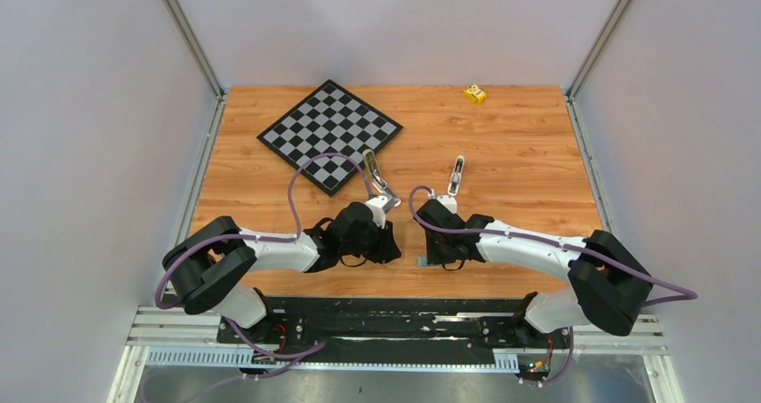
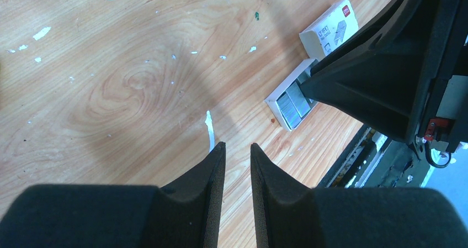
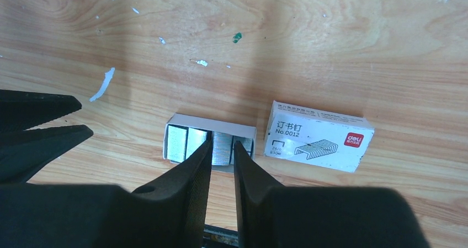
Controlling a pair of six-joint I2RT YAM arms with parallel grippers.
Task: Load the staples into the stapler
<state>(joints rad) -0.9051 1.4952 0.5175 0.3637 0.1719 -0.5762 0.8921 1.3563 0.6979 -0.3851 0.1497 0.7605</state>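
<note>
Closest in, near the tabletop's (image 1: 520,152) front edge, the two grippers point down side by side. The left gripper (image 2: 237,146) hangs over bare wood with its jaws a narrow slit apart and nothing between them. The right gripper (image 3: 223,142) is down at a small white tray (image 3: 212,122). Its jaws are also only narrowly parted, with the tips set on either side of one block in the row. I cannot tell whether they actually pinch that block or merely straddle it.

The staples (image 3: 185,143) lie in that tray as a row of silvery blocks packed side by side, between the two grippers. Just beside the tray, with a small gap, lies a white box (image 3: 317,135) printed with a drawing of a staple strip and a red logo. White flecks and a small green one dot the wood around them.

Farther out, just beyond the left gripper, the stapler (image 1: 378,177) lies on the wood. Its olive end points away and shiny metal shows toward the arm. Opposite it, beyond the right gripper, is a slim dark-and-white thing (image 1: 458,175), too small to name.

Behind the stapler a chessboard (image 1: 329,135) lies turned like a diamond, its near right edge close to the stapler's far end. A yellow block (image 1: 476,93) sits at the far edge, well apart from everything else.
</note>
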